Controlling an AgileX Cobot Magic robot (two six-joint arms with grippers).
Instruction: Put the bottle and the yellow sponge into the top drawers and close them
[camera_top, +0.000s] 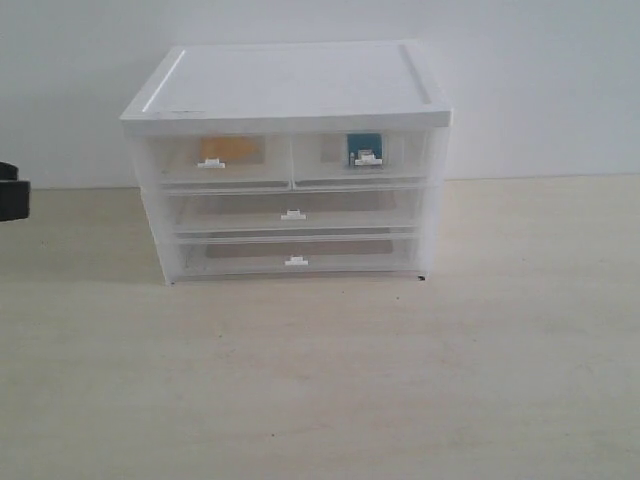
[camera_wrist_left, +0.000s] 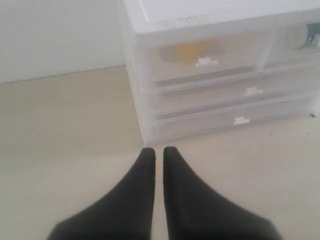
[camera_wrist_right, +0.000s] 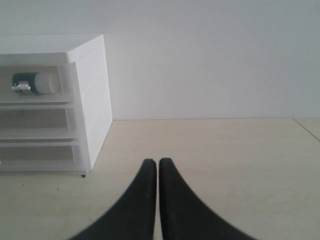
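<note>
The white-topped cabinet (camera_top: 290, 85) stands at the back middle of the table. Its two top drawers are pushed in. Behind the left top drawer's (camera_top: 215, 160) translucent front shows the yellow sponge (camera_top: 222, 149), also the yellow sponge (camera_wrist_left: 192, 50) in the left wrist view. Inside the right top drawer (camera_top: 362, 157) lies the bottle (camera_top: 364, 148), seen as the teal bottle (camera_wrist_right: 30, 82) with a white cap in the right wrist view. My left gripper (camera_wrist_left: 158, 150) is shut and empty, out in front of the cabinet's left corner. My right gripper (camera_wrist_right: 158, 161) is shut and empty, off to the cabinet's right.
Two full-width drawers (camera_top: 293, 213) below the top pair are pushed in. A dark part of the left arm (camera_top: 12, 193) shows at the exterior view's left edge. A white wall stands behind the cabinet. The table's edge (camera_wrist_right: 306, 126) lies far right.
</note>
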